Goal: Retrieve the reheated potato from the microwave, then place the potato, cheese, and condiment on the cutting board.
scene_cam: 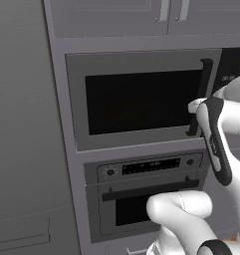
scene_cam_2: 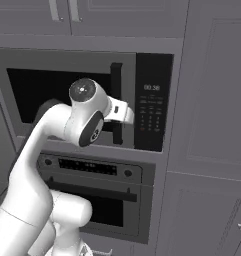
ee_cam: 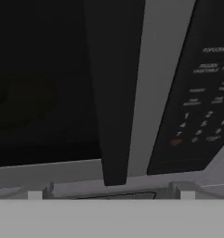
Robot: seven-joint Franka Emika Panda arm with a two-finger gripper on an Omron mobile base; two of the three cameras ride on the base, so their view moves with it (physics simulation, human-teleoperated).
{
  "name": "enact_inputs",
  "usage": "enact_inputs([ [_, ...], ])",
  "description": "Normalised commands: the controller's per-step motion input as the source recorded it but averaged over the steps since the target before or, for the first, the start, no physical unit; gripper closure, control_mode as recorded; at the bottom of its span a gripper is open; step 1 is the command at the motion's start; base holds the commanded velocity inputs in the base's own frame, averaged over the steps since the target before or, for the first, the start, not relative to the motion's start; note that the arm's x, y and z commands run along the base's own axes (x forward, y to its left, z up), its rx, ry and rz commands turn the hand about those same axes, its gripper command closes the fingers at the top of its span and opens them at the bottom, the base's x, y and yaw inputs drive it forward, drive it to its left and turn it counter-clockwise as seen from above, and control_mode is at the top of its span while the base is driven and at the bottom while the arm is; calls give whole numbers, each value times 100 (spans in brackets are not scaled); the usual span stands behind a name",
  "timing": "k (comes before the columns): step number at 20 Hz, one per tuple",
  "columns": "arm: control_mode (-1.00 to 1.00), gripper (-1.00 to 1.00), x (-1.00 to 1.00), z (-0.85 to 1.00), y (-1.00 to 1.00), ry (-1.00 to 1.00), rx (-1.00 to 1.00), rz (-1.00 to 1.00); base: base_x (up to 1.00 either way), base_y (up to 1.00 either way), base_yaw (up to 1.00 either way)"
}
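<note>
Though built-in, wide grey microwave [scene_cam: 141,99] with dark glass door shut

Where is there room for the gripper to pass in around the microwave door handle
Free: the dark glass left of the door handle, and the grey door strip between handle and keypad. The open gripper sits just below the handle's lower end. Tight: the handle base at the door's bottom frame.
</note>
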Motion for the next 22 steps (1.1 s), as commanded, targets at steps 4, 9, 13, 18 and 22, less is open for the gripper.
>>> enact_inputs([
  [4,-100,-100,38,-3,-4,0,0,0,0,0,0],
  [9,-100,-100,42,-5,0,0,0,0,0,0,0],
  [13,-100,-100,42,-11,0,0,0,0,0,0,0],
  [18,-100,-100,46,-19,0,0,0,3,0,0,0],
  [22,-100,100,46,-23,5,0,0,7,0,0,0],
])
